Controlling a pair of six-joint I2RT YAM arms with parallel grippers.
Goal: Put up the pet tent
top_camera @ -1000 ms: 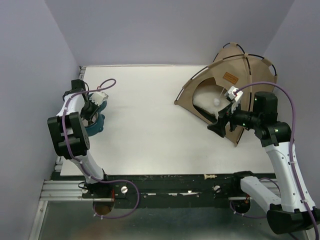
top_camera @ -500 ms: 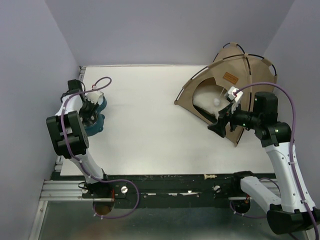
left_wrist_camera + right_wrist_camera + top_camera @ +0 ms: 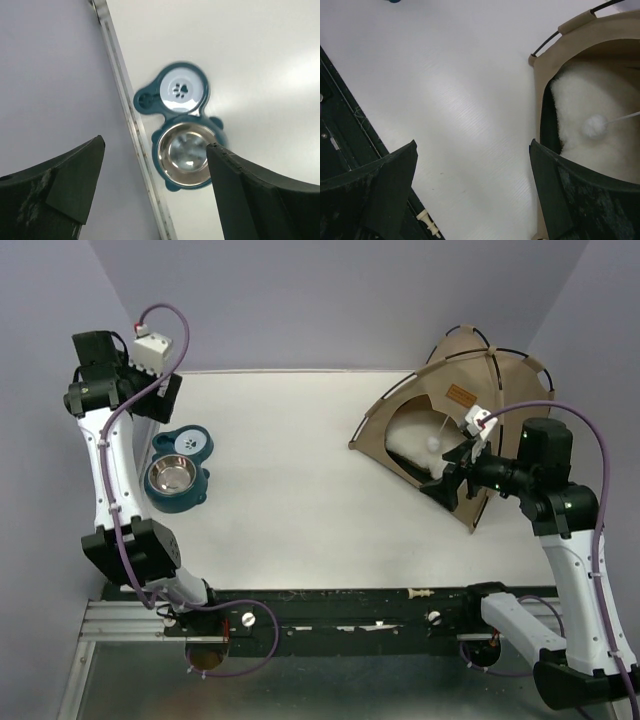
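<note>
The left end effector is raised high over the far left corner of the surface, its two fingers spread wide with nothing between them. Directly below it, near the left edge, a teal double pet bowl rests flat. The bowl's steel dish is toward the near side and its pale paw-print cover toward the far side. A metal strip borders the left edge just beside the bowl.

The right end effector is likewise wide open and holds nothing. It hovers near the right edge, at the mouth of the pet tent. Whether a finger touches the fabric cannot be told.

The tent stands in the far right corner, tan fabric stretched over thin black poles, with its opening turned toward the middle of the surface. An orange-brown label sits above the opening. Inside lies a white fluffy pad, and a white pom-pom hangs on a string in front of it.

The surface is plain white. A black rail runs along its near edge, with a small white peg lying on it. Pale lavender-grey walls close in the far, left and right sides.
</note>
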